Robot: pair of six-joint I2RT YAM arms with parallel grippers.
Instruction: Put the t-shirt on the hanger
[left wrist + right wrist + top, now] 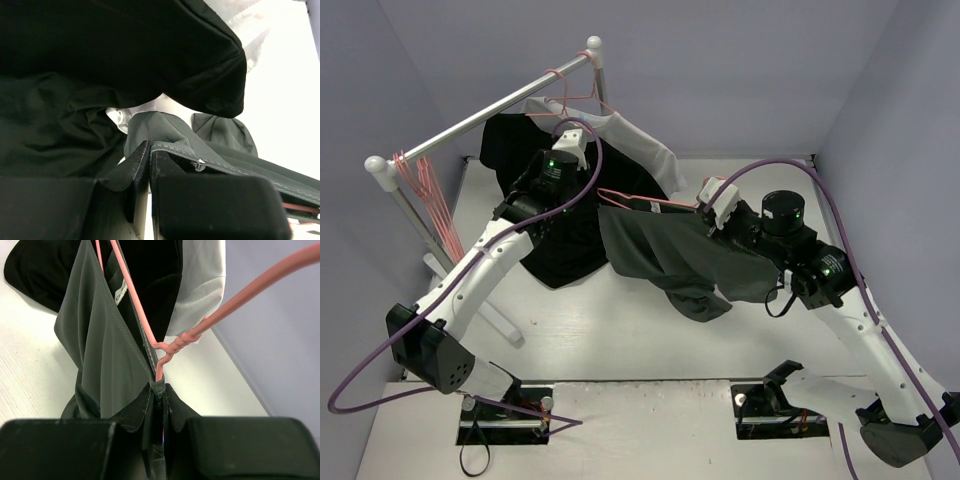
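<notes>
Black pads of the right gripper (158, 392) filled the bottom of its wrist view, pressed together on a fold of the t-shirt (107, 355) and, as far as could be told, on the hanger (134, 295) just below its twisted neck. The left gripper (150, 156) was likewise closed, pinching a stitched edge of the same shirt. From above, the dark grey-green cloth hung between the two grippers, off the table (620, 330), sagging low on the right side, just in front of the black shirt (555, 255) that hung from the rail (490, 108). Pink wire ran along its top edge between the grippers. Both holds looked thin: an outward pull by either arm could have drawn the edge from the pads and dropped that side. Whether the wire's far shoulder sat inside the shirt was hidden, so it could have slid out. With the black shirt so near, the wire could also have snagged it
</notes>
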